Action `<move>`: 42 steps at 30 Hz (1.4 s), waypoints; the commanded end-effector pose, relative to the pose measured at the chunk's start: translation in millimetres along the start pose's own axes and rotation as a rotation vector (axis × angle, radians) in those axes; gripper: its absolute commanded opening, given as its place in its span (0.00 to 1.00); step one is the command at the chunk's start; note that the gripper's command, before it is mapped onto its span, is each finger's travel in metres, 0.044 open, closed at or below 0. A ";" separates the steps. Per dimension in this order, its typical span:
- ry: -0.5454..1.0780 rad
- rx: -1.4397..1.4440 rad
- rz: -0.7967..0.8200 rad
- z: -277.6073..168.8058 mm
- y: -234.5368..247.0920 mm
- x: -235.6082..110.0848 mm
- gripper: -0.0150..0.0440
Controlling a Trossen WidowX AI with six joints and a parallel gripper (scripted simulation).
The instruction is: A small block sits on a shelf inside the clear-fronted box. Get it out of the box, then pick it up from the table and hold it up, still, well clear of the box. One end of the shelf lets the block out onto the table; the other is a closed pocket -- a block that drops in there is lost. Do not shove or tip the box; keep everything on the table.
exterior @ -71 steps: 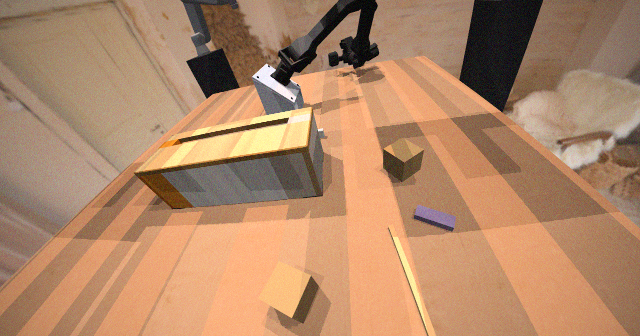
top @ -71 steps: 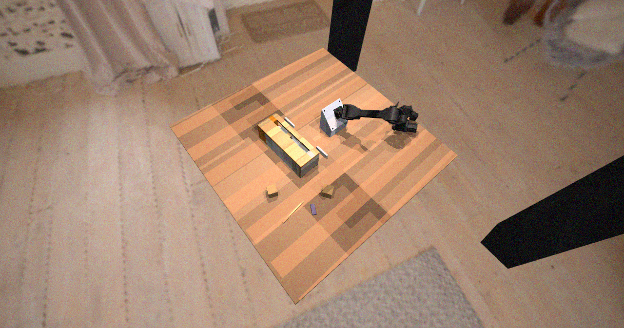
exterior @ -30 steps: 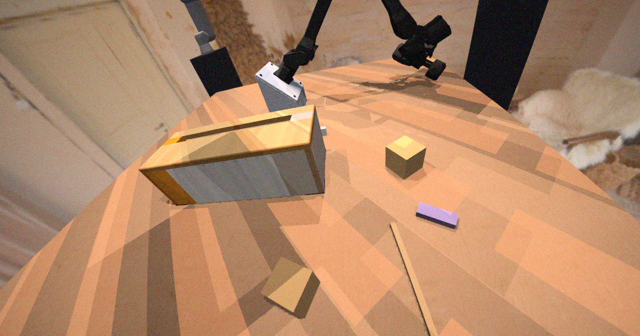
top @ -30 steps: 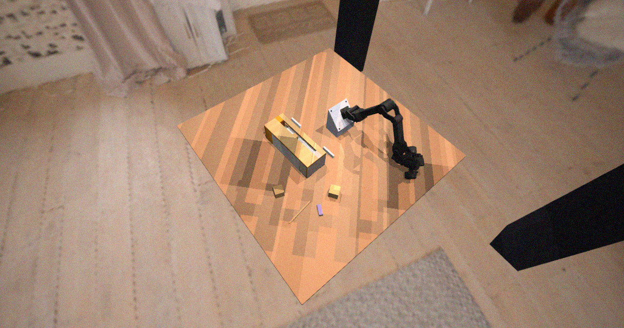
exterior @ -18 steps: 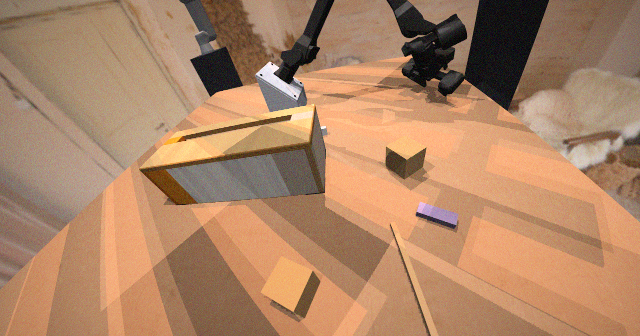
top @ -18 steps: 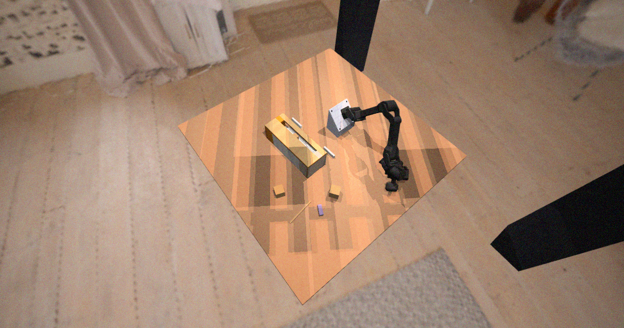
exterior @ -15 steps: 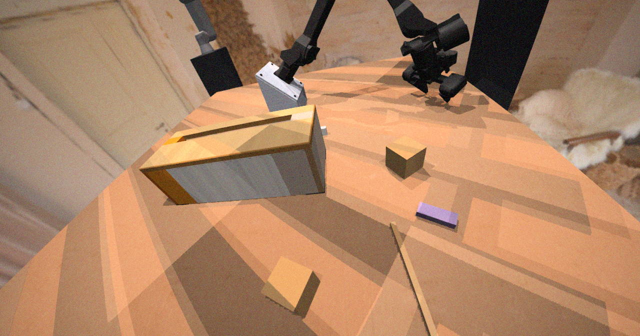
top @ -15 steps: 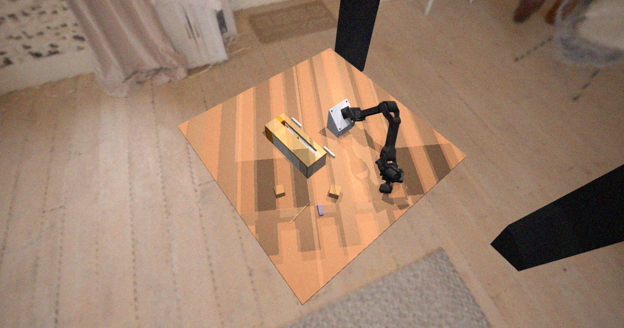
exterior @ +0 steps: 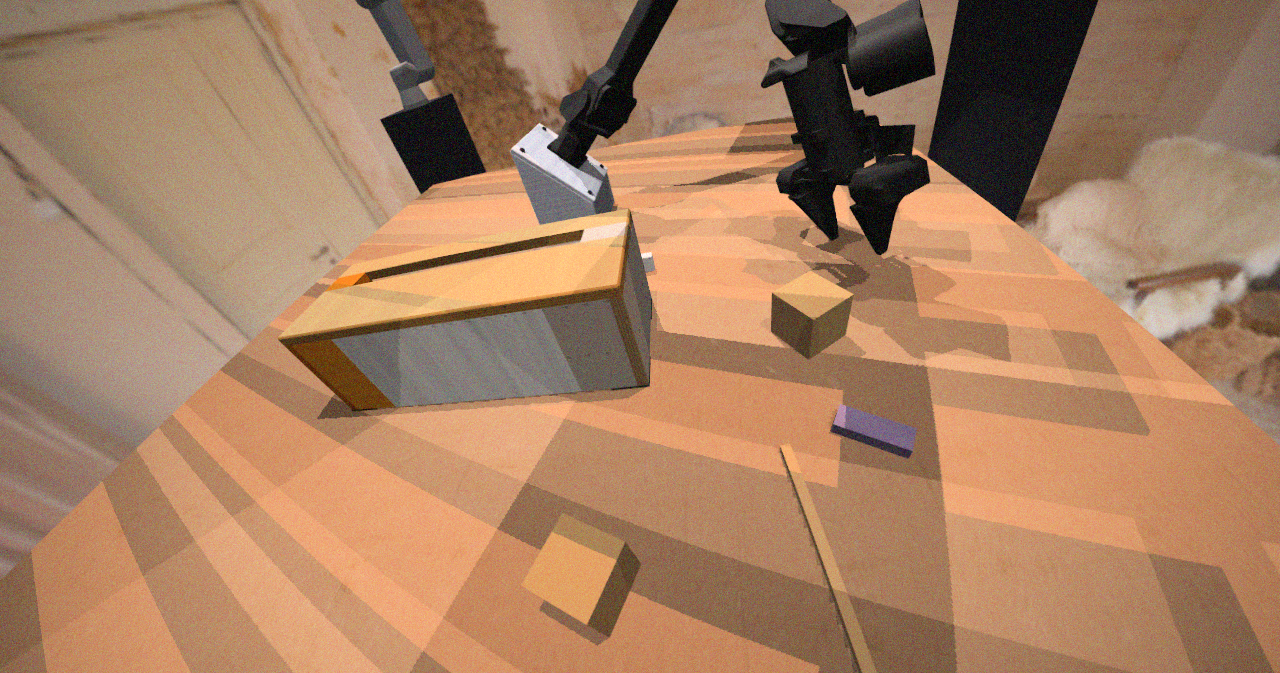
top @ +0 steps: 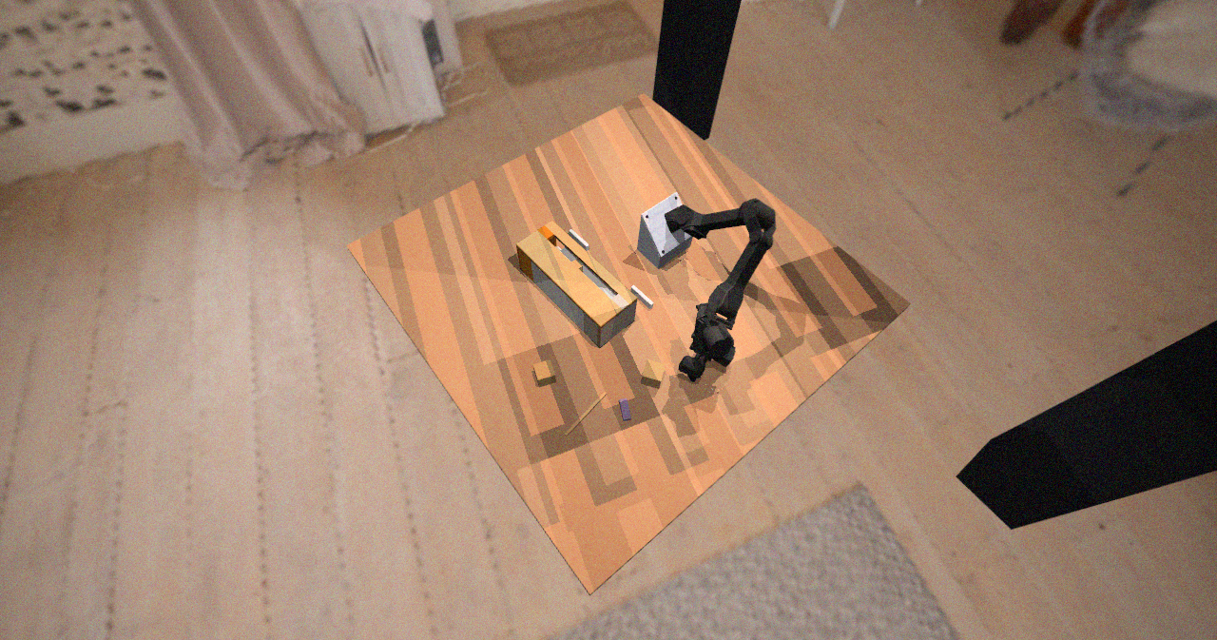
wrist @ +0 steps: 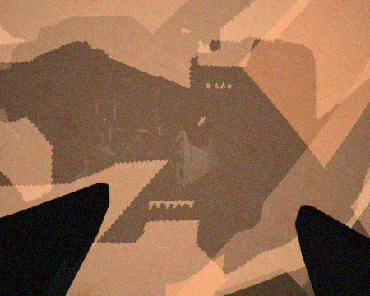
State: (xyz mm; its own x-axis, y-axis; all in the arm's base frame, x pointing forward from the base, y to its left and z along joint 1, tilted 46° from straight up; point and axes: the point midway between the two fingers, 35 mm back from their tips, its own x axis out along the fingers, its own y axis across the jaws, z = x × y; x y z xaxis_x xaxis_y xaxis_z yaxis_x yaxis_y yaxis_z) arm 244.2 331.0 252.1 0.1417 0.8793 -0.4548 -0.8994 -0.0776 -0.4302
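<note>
The long wooden box (top: pixel 574 282) (exterior: pixel 483 311) lies on the table (top: pixel 595 509) (exterior: pixel 1029 490). It has a grey see-through front and a narrow slot (exterior: pixel 474 255) along its top. I cannot make out a block inside it. My gripper (top: pixel 690 370) (exterior: pixel 852 239) (wrist: pixel 204 205) is open and empty. It points down just above the table, to the right of the box's near end. A tan cube (top: pixel 652 371) (exterior: pixel 810 311) stands on the table close beside the fingers, apart from them. The wrist view shows mostly bare shadowed table between the fingertips.
A second tan cube (top: pixel 543 371) (exterior: pixel 577 568), a flat purple block (top: pixel 625 409) (exterior: pixel 874 429) and a thin wooden stick (top: pixel 585 413) (exterior: pixel 823 553) lie in front of the box. Two small white pegs (top: pixel 578 239) (top: pixel 641 296) lie behind it. The arm's grey base (top: pixel 662 232) (exterior: pixel 559 181) stands at the back.
</note>
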 end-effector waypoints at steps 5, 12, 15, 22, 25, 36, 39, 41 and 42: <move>0.201 0.040 -0.132 -81.8 -49.8 -41.4 0.93; 0.375 0.085 -0.212 -153.6 -74.5 -91.3 0.93; 0.449 0.108 -0.237 -183.7 -79.4 -115.8 0.93; 0.571 0.151 -0.247 -234.7 -76.9 -158.0 0.93; 0.615 0.160 -0.181 -260.6 -63.1 -165.6 0.93; 0.602 0.253 0.285 -371.2 63.7 -219.0 0.93; 0.580 0.260 0.313 -374.7 73.8 -222.4 0.93; 0.580 0.260 0.313 -374.7 73.8 -222.4 0.93; 0.580 0.260 0.313 -374.7 73.8 -222.4 0.93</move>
State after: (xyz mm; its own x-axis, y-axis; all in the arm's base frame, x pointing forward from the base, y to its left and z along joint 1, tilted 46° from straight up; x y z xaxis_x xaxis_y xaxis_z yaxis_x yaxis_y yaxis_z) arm 307.2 -47.3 31.9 0.0190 0.4279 -0.9036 -0.9951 -0.0794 -0.0585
